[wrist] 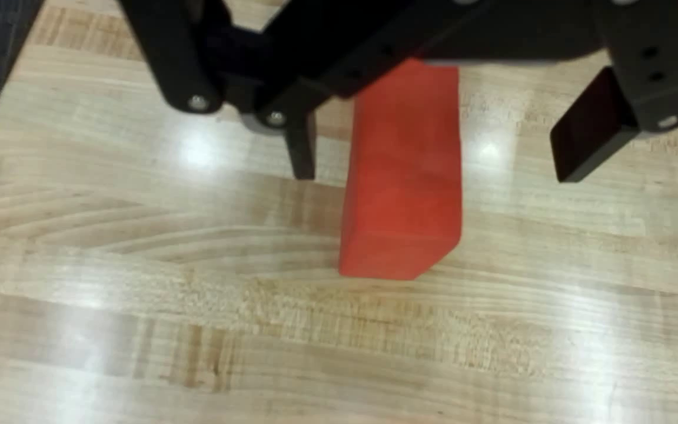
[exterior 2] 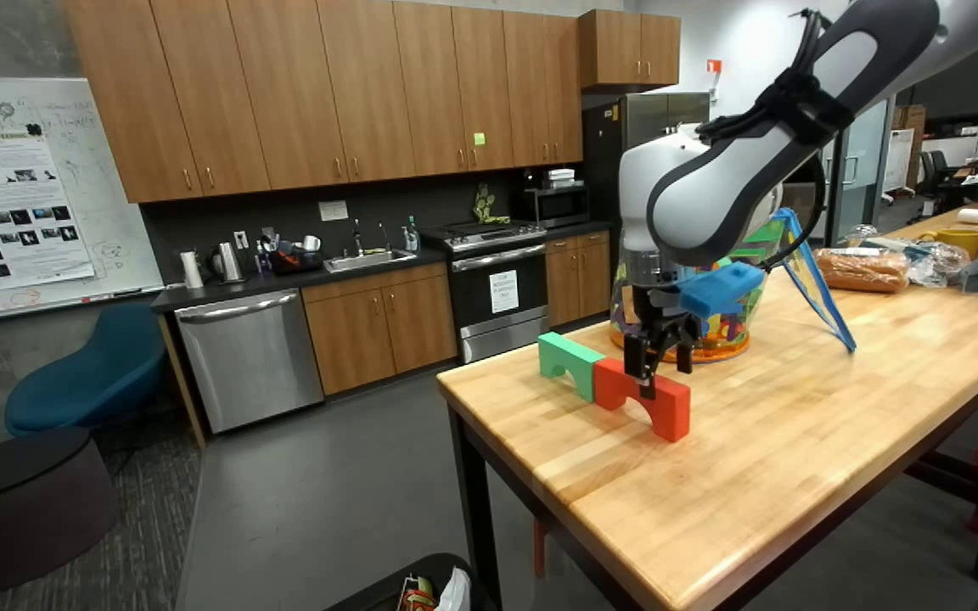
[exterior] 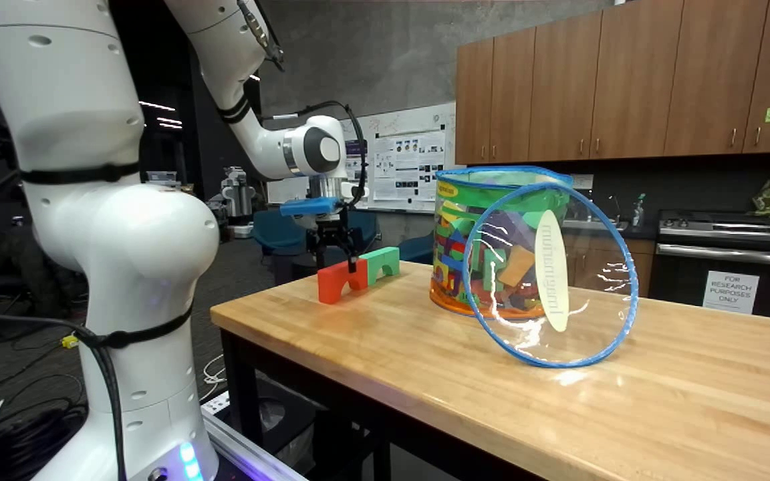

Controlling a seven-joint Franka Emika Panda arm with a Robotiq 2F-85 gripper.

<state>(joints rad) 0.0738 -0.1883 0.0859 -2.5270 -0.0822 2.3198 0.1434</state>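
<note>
A red arch block (exterior: pixel 331 283) stands on the wooden table, also seen in an exterior view (exterior 2: pixel 669 411). Its end touches a green arch block (exterior: pixel 381 262), which shows in an exterior view too (exterior 2: pixel 568 363). My gripper (exterior: pixel 336 260) points down just above the red block. In the wrist view the gripper (wrist: pixel 435 171) is open, with one black finger on each side of the red block (wrist: pixel 406 188) and a gap on both sides. It holds nothing. The green block is out of the wrist view.
A clear zip bucket (exterior: pixel 445 267) full of coloured blocks stands on the table (exterior: pixel 385 354). Its round clear lid with a blue rim (exterior: pixel 629 300) leans out beside it. Plastic-wrapped bread (exterior 2: pixel 858 270) and a yellow cup (exterior 2: pixel 960 240) lie farther along. The table edge is near the blocks.
</note>
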